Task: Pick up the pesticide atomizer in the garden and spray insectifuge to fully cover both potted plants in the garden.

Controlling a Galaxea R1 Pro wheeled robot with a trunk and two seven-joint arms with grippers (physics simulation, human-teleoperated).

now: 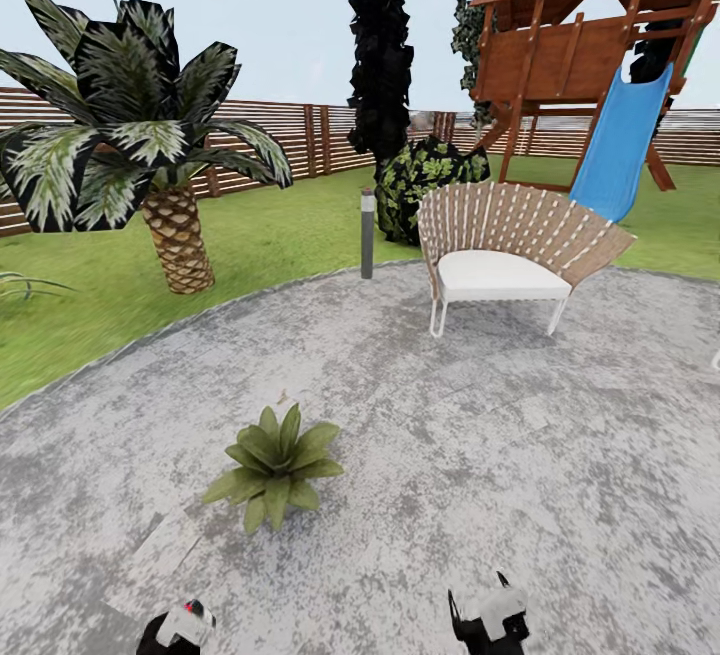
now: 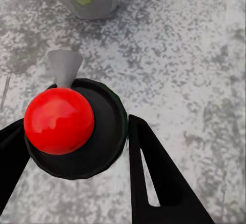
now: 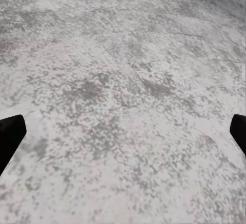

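One potted plant (image 1: 275,465), a low rosette of broad green leaves, sits on the grey stone patio (image 1: 480,435) ahead and slightly left of centre. My left gripper (image 1: 180,632) is at the lower left edge of the head view, short of the plant. It is shut on the pesticide atomizer (image 1: 188,620). In the left wrist view the atomizer (image 2: 97,147) shows from above as a dark round body with a red ball on top and a grey nozzle, held between two black fingers (image 2: 154,178). My right gripper (image 1: 490,617) (image 3: 123,137) is open over bare stone.
A white-seated chair (image 1: 500,255) with a woven back stands on the far side of the patio, beside a short bollard light (image 1: 367,233). A palm (image 1: 150,155), a dark bush (image 1: 425,180), a wooden play tower with a blue slide (image 1: 620,145) and a fence border the lawn.
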